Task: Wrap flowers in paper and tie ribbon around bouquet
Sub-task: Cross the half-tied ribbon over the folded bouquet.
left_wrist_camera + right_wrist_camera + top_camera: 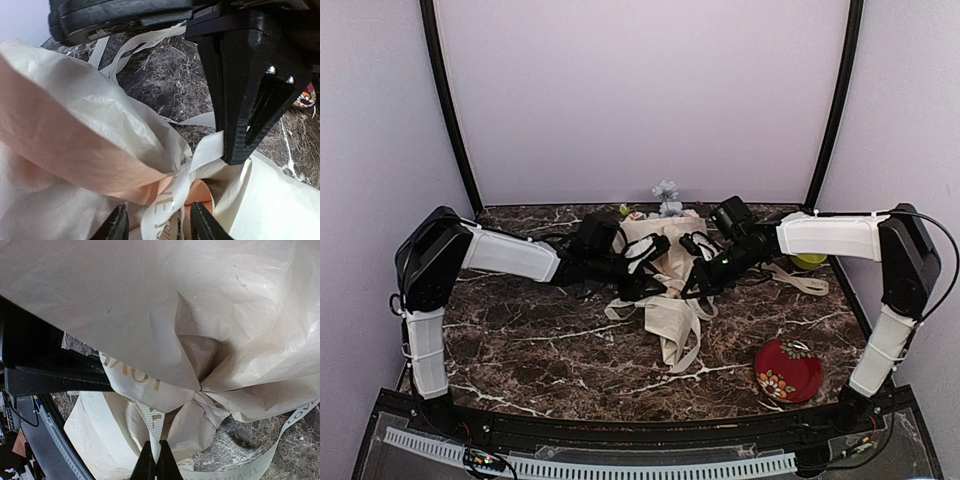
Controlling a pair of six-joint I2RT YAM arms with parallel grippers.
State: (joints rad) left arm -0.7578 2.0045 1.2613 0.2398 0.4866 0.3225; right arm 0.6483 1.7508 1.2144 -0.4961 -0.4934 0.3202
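The bouquet lay on the table, flowers at its far end, the ribbon crossing its waist. On the bouquet's right, the right tool was pinched shut on that ribbon. On its left, the left tool stood half-open astride the strip.

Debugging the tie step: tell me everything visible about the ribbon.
The ribbon is a narrow, flat, cream-white strip. It looks woven, with fine ribs and tan printed letters. It crosses the gathered neck of the cream paper and touches it there. One run is pinched in the shut right hand. Another passes between the spread fingers of the left hand. Slack loops and tails lie loose on the dark marble table.
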